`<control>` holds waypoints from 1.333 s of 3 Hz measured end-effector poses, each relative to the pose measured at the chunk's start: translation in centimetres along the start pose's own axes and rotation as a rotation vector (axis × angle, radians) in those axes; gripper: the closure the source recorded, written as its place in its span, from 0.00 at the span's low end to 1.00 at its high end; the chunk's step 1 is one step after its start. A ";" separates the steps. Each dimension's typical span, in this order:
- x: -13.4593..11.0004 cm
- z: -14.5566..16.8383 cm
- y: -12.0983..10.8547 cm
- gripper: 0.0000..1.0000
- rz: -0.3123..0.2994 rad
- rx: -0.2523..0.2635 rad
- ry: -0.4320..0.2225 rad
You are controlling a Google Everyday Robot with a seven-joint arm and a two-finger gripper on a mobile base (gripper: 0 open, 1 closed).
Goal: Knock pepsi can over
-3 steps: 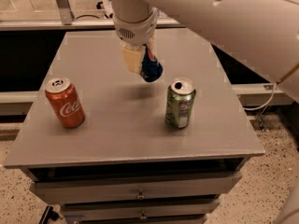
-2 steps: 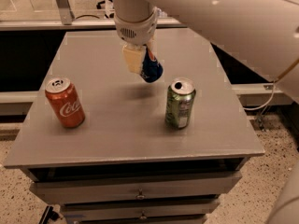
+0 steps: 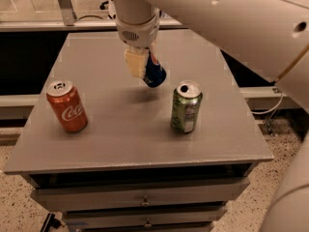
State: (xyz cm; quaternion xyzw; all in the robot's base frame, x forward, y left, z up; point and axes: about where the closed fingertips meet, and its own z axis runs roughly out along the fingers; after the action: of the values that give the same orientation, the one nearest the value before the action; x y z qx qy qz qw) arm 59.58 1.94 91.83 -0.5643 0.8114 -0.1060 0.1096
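Pincer [image 3: 145, 75] hangs over the back half of the surface [image 3: 116, 149], about midway between the left and right edges. It reaches down from a thick white arm [image 3: 227, 13] that enters from the upper right. Its cream fingers [image 3: 135, 63] are clamped on the pepsi can [image 3: 155, 73]. The dark blue can sits between them, tilted, its lower end pointing down and towards the right edge, with a bit of the red-white-blue logo showing just beside the near finger. The can looks lifted clear of the surface: a soft shadow [image 3: 149, 94] lies on the grey top just below it, apart from the can's lower end.

Two other cans stand upright on the surface. A red Coca-Cola can [image 3: 67, 107] is near the left edge, about midway between back and front, well apart from the pincer. A green can [image 3: 186, 107] stands right of centre, nearer the front edge than the pepsi can, its opened silver top facing up — it is near the pepsi can but not touching it.

Below the front edge the grey cabinet shows drawers [image 3: 145, 199], each with a small knob in the middle. Speckled floor [image 3: 14, 211] shows beyond the front left corner.
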 end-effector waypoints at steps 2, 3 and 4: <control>0.3 1.0 0.4 1.00 0.024 0.005 0.075; 0.4 1.5 0.4 0.85 0.039 0.007 0.099; 0.5 1.7 0.3 0.65 0.050 0.007 0.110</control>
State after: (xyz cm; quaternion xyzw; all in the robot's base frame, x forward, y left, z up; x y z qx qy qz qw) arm 59.68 1.49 90.12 -0.5369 0.8296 -0.1369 0.0692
